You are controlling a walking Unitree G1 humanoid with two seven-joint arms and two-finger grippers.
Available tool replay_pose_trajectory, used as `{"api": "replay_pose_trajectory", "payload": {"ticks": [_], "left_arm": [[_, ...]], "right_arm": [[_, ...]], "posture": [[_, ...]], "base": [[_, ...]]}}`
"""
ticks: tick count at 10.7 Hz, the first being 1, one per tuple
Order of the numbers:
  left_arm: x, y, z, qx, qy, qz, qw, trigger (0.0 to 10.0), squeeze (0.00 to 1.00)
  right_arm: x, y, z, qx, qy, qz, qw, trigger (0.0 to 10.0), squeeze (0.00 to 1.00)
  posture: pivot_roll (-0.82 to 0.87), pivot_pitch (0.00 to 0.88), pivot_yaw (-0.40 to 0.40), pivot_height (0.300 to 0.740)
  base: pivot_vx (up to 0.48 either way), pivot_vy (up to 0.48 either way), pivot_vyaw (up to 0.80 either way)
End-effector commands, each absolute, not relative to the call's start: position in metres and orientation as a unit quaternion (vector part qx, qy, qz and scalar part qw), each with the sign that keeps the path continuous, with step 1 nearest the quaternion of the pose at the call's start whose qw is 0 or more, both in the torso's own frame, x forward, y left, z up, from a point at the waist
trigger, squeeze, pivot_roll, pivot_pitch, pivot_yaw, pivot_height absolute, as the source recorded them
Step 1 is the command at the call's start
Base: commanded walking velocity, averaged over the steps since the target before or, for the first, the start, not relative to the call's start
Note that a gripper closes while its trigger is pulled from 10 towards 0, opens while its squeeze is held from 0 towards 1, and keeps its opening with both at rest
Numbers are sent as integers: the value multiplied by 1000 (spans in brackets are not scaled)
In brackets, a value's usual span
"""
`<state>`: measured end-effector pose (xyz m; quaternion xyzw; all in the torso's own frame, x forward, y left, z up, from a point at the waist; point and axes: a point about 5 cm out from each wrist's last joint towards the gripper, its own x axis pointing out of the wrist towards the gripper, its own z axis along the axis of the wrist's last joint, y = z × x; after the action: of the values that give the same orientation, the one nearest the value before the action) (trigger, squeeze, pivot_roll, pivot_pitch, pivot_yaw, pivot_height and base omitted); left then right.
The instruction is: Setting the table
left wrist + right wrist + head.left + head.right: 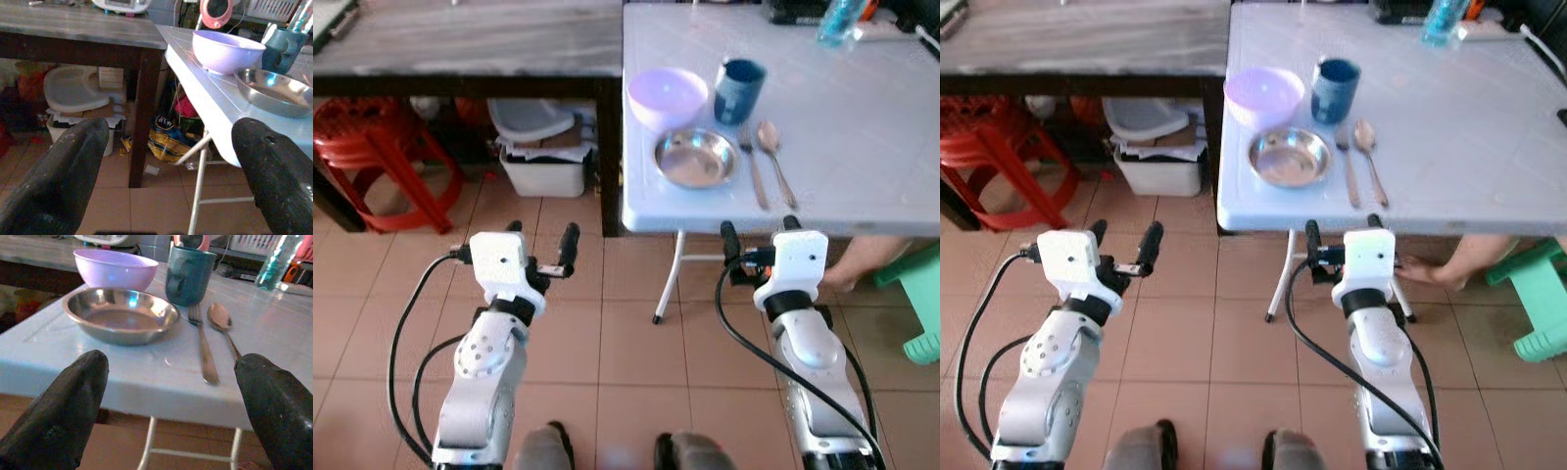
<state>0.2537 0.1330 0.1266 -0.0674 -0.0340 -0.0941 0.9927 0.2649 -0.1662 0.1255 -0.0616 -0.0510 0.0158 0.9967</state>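
Observation:
On the white folding table (pixel 862 147) near its front left corner sit a lilac bowl (pixel 667 96), a dark teal mug (pixel 740 90), a steel plate (pixel 696 158), a fork (pixel 753 164) and a spoon (pixel 773 155). My right gripper (pixel 760 233) is open just in front of the table's front edge, below the fork and spoon, with nothing between its fingers. My left gripper (pixel 541 238) is open over the tiled floor, left of the table's corner, empty. In the right wrist view the plate (pixel 121 313), fork (pixel 202 345) and spoon (pixel 222 322) lie straight ahead.
A dark wooden table (pixel 470 49) stands to the left, with a red plastic stool (pixel 377 162) and a white bin (pixel 545 162) beneath it. A person's foot (pixel 862 264) and a green stool (pixel 922 304) are at the right, under the white table. A bottle (pixel 842 20) stands at the far edge.

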Motion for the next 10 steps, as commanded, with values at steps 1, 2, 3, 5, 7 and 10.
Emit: {"api": "replay_pose_trajectory", "payload": {"ticks": [1, 2, 3, 5, 7, 10], "left_arm": [[252, 134, 129, -66, -38, -98, 992, 10000, 0], [252, 133, 129, -68, -38, -99, 992, 10000, 0], [253, 134, 129, -69, -38, -100, 992, 10000, 0], [253, 133, 129, -70, -38, -100, 992, 10000, 0], [253, 132, 130, -71, -40, -101, 992, 10000, 0], [252, 133, 130, -70, -39, -98, 992, 10000, 0]], "right_arm": [[263, -170, 126, -63, -49, 9, 997, 10000, 0], [263, -169, 126, -62, -52, 12, 997, 10000, 0], [263, -168, 127, -62, -53, 13, 997, 10000, 0], [264, -167, 128, -65, -57, 17, 996, 10000, 0], [265, -167, 130, -67, -61, 17, 996, 10000, 0], [264, -166, 133, -75, -67, 20, 995, 10000, 0]], "posture": [[-35, 165, 4, 740], [-34, 166, 4, 740], [-35, 166, 5, 740], [-35, 167, 4, 740], [-36, 168, 4, 740], [-36, 176, 2, 740]], "base": [[352, 0, -800], [352, 0, -800], [341, 0, 0], [337, 0, 0], [334, 0, 0], [320, 0, 0]]}}
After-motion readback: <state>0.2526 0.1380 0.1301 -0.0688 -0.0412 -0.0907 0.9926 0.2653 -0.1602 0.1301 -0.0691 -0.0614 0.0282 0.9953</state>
